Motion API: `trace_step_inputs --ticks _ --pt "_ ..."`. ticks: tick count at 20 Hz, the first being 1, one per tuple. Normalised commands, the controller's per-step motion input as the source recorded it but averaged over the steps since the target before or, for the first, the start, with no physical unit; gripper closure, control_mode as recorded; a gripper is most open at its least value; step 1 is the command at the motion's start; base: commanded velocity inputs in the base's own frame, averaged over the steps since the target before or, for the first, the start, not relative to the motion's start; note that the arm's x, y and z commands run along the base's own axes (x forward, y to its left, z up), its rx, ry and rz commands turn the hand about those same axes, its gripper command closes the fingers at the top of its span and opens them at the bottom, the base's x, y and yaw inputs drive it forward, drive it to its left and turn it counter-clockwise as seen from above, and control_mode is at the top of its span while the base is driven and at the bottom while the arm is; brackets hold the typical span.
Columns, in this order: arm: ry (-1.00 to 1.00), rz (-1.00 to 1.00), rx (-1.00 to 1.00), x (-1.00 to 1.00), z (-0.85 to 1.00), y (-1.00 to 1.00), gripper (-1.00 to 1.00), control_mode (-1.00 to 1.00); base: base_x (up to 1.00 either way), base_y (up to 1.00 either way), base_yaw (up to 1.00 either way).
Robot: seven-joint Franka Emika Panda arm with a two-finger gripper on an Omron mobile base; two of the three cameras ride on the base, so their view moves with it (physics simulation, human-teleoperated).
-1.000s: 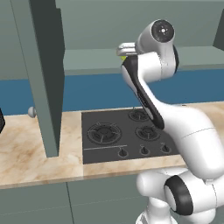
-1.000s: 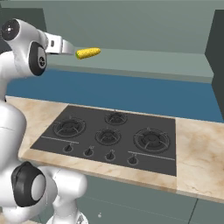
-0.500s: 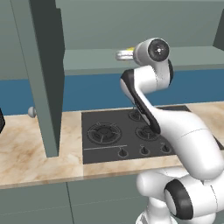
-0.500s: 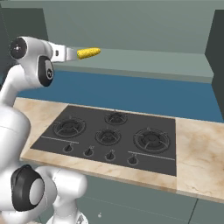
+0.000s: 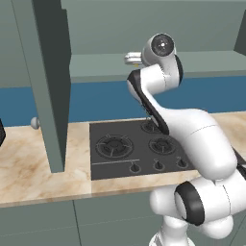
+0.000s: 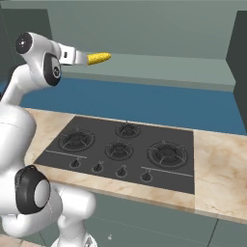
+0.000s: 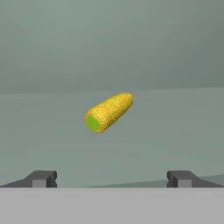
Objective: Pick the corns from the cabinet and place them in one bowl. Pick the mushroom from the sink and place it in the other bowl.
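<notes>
Arm has swung toward the cabinet (image 5: 96, 67) shelf; gripper (image 7: 111, 177) fingers wide apart, empty; corn (image 7: 108, 112) lies angled, could roll if nudged

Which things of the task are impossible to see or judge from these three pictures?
- Second corn: the one corn lies on the cabinet shelf; the robot's arm covers part of the shelf in the left base view.
- Bowls, sink, mushroom: beyond the edges of all views.
- Gripper to corn gap: the hand view looks straight along it, so depth is unclear.
</notes>
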Motion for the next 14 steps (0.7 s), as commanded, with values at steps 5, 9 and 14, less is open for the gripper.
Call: trace_step_inputs --ticks 5,9,14 --pt "0.05 -0.07 0.02 0.16 -0.01 0.03 -1.0 -1.0 0.0 0.0 0.0" --pt "0.0 -0.04 0.0 0.14 -0.09 0.0 -1.0 -1.0 0.0 0.0 0.0" --pt "0.0 -0.04 0.0 0.18 -0.11 0.0 -1.0 -1.0 0.0 0.0 0.0"
